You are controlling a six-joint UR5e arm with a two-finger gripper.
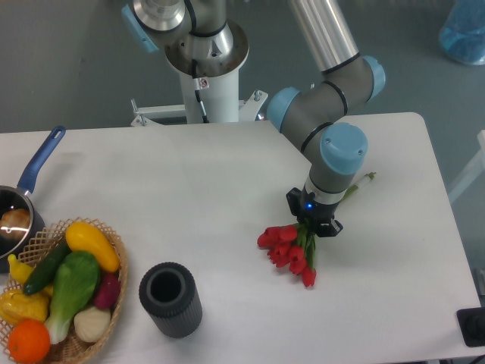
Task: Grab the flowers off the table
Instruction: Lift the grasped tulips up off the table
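Note:
The flowers (290,249), a small bunch of red tulip buds with green stems, lie on the white table (189,189) right of centre. The buds point to the lower left, and the stem ends (362,182) stick out to the upper right behind the arm. My gripper (312,224) points straight down over the middle of the stems, just above the buds, low at the table. Its black body hides the fingers and the stems beneath them, so I cannot tell whether the jaws are open or closed on the stems.
A black ribbed cylinder cup (170,299) stands at the front, left of the flowers. A wicker basket (121,267) of toy vegetables sits at the front left corner. A pot with a blue handle (41,157) is at the left edge. The robot base (206,68) stands behind the table.

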